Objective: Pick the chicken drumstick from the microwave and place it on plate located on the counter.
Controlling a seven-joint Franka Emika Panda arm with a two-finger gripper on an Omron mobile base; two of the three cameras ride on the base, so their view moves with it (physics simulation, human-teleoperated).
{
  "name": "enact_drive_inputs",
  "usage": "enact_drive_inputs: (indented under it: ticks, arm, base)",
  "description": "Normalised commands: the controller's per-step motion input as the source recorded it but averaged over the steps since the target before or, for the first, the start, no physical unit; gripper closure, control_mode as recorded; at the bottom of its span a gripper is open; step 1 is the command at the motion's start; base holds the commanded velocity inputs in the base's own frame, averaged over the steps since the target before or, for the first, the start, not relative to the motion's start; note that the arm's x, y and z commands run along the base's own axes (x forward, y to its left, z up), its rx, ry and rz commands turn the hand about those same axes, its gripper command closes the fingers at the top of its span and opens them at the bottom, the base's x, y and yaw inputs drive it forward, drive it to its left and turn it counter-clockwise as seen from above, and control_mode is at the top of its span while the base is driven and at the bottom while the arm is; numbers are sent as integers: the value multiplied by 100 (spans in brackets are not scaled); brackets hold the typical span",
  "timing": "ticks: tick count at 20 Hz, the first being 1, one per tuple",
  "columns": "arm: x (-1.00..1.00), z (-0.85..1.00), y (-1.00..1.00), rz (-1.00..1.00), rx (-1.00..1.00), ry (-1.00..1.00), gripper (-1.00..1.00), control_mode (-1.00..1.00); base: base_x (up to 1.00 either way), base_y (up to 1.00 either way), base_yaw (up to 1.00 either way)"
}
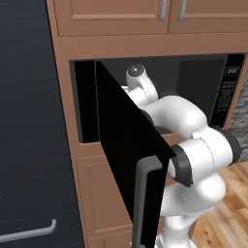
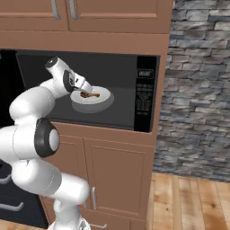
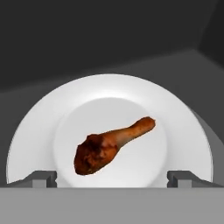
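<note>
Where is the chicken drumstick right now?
The chicken drumstick lies on the middle of a white dish inside the open microwave, left of its control panel in the right base view, just ahead of the open tool.

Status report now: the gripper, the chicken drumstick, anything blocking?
Gripper open, inside the microwave. Chicken drumstick lies on the white dish, ahead of the fingertips, not held. Nothing between them.

Reddish-brown chicken drumstick point(image 3: 111, 145), inside open microwave point(image 2: 146, 94)
</note>
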Motion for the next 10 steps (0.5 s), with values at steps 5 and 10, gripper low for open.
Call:
enact_drive_inputs:
  ticks: [5,10]
  arm:
    - [12,-29,1,-6,0,-2,-100,-100]
    - [13,-33,0,-5,0,-3,-100,-100]
  base:
    - [0,0,0]
    - [0,0,0]
